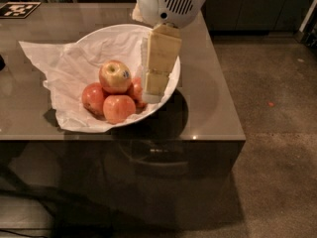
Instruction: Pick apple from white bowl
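Observation:
The yellow-gold apple [114, 76] with a red blush and a small dark sticker lies on top of three redder apples [118, 108] in the white bowl [106, 32]. The bowl is lined with crumpled white paper [47, 61] and stands on a glossy brown table [213, 93]. My gripper [151, 94] hangs down from the white wrist [171, 3], cream-coloured, over the right inside of the bowl. Its tip is just right of the apples, close to the rightmost red one and a short way from the yellow apple. It holds nothing that I can see.
The table's front edge [148, 139] and right edge are near the bowl, with grey floor [277, 133] beyond. A black-and-white marker tag [19, 9] lies at the table's far left corner. Dark cabinets stand behind.

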Controlling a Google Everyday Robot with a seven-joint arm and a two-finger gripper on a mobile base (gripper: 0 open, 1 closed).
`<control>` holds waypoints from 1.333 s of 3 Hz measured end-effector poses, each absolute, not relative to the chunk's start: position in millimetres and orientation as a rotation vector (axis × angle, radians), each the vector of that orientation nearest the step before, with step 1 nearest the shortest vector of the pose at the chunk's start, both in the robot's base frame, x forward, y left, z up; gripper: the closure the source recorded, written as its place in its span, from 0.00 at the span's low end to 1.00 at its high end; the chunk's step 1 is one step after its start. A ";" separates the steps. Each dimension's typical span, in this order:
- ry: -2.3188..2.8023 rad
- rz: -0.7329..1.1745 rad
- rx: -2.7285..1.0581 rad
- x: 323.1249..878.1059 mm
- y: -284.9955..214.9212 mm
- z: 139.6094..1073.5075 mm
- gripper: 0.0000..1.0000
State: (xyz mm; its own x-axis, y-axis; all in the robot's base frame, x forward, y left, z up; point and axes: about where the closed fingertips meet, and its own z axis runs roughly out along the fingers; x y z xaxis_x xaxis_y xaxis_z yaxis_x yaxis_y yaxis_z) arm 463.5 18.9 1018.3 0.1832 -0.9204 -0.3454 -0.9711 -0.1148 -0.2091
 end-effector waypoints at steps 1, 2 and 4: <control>1.801 0.203 -2.126 491.4 40.4 996.1 0.00; 1.864 0.233 -2.147 515.6 53.2 966.9 0.00; 1.839 0.244 -2.108 522.1 58.5 967.5 0.00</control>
State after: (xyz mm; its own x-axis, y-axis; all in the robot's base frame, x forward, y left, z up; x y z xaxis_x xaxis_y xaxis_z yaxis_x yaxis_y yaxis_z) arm 522.1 58.5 967.5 0.1510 -0.9277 -0.3415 -0.9846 -0.1104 -0.1353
